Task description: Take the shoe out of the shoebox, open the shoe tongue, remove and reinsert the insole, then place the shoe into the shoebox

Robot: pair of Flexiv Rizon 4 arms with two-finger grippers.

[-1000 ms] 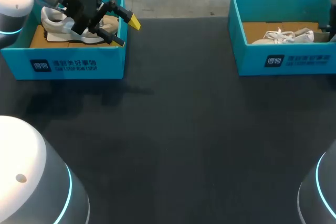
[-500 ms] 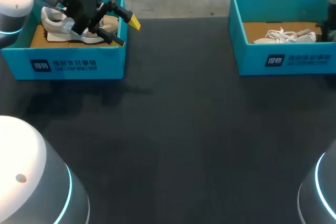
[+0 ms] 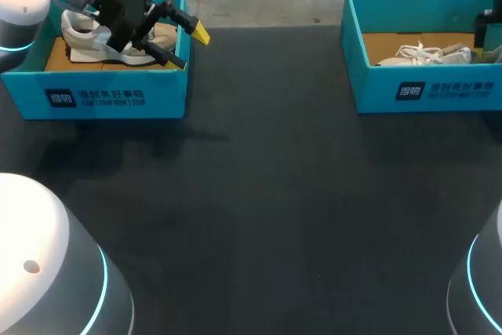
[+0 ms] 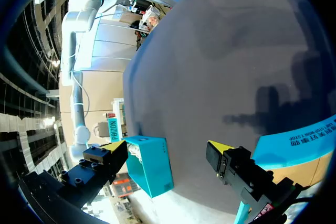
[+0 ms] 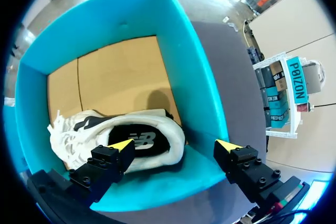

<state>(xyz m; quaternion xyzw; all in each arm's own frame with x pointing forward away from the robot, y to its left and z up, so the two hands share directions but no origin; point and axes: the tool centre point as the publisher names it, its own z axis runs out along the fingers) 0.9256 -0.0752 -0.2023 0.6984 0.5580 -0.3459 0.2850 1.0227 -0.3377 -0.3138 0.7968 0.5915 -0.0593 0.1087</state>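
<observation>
Both teal boxes carry black print on their front walls. The right shoebox sits at the upper right. Inside it lies the white shoe, with a logo on its black part, directly beneath the released, wide-spread right pincer. At the upper left, the left pincer, also released, hangs over the left shoebox and the left shoe inside it.

Head cam overlooks table — R wrist cam close over same right shoebox.

Two shoeboxes, two shoes: left shoe in left shoebox, right shoe in right shoebox.
</observation>
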